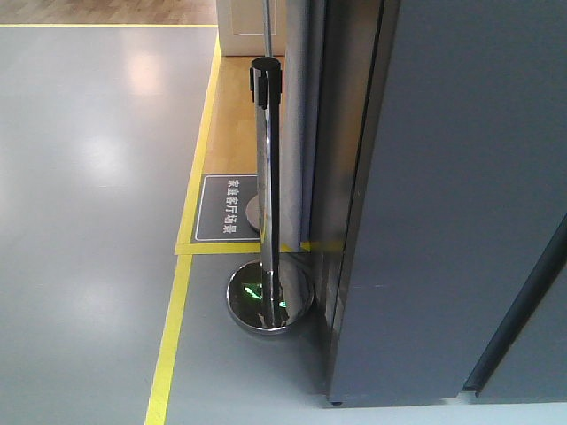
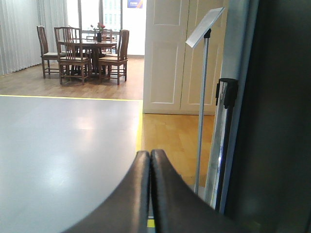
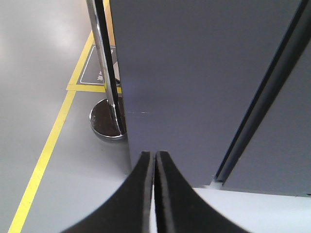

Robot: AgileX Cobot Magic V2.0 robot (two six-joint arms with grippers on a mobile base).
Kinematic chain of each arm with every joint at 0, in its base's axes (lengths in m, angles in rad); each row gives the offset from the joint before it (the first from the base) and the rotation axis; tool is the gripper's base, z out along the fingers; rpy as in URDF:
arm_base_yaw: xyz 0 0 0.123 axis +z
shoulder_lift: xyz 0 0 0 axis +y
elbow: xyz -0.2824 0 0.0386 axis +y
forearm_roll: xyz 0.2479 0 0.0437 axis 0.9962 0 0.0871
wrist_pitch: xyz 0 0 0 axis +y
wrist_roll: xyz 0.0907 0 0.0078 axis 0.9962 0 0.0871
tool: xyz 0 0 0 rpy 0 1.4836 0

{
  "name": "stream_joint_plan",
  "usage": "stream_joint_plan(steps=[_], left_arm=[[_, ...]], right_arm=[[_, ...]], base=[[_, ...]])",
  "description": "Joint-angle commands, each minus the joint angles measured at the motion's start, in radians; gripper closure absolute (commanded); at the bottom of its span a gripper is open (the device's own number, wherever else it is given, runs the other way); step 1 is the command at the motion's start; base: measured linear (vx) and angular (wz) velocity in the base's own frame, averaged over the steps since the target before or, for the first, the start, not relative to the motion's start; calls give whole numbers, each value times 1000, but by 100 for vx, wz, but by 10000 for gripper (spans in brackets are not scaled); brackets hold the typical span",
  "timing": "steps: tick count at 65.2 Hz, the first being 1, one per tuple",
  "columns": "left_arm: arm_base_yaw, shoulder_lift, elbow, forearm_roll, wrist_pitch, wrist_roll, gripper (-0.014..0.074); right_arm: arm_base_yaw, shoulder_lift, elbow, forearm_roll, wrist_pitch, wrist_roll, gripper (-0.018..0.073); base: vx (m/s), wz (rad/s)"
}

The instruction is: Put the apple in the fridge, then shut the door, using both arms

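The apple is out of view. The fridge's (image 1: pixel 443 177) dark grey outside fills the right of the front view; none of its white interior shows. A dark seam (image 1: pixel 523 301) runs between two grey panels, and I cannot tell which panel is the door. My left gripper (image 2: pixel 150 153) is shut and empty, pointing across the floor with the fridge's dark side (image 2: pixel 286 121) at its right. My right gripper (image 3: pixel 155 153) is shut and empty, close in front of the fridge's grey face (image 3: pixel 194 58), left of the seam (image 3: pixel 262 102).
A chrome stanchion post (image 1: pixel 266 177) with a round base (image 1: pixel 268 299) stands tight against the fridge's left corner. A sign stand (image 2: pixel 204 29) and white doors (image 2: pixel 170 58) are behind it. Yellow floor tape (image 1: pixel 173 336) and a floor sign (image 1: pixel 226 208) lie left. A dining table (image 2: pixel 87 48) stands far off.
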Motion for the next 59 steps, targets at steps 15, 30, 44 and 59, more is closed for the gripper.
stream_joint_plan(steps=[15,30,44,59], left_arm=[[-5,-16,28,0,-70,-10,602],[-5,-16,28,0,-70,-10,602],[-5,-16,28,0,-70,-10,602],[-5,-16,28,0,-70,-10,602]], right_arm=[[-1,12,-21,-12,-65,-5,561],[-1,0,-6,-28,-69,-6,561],[-62,-106,243,-39,-372,-4,561],[-141,-274,578,-18,-801,0,561]], base=[[0,0],[0,0],[0,0],[0,0]])
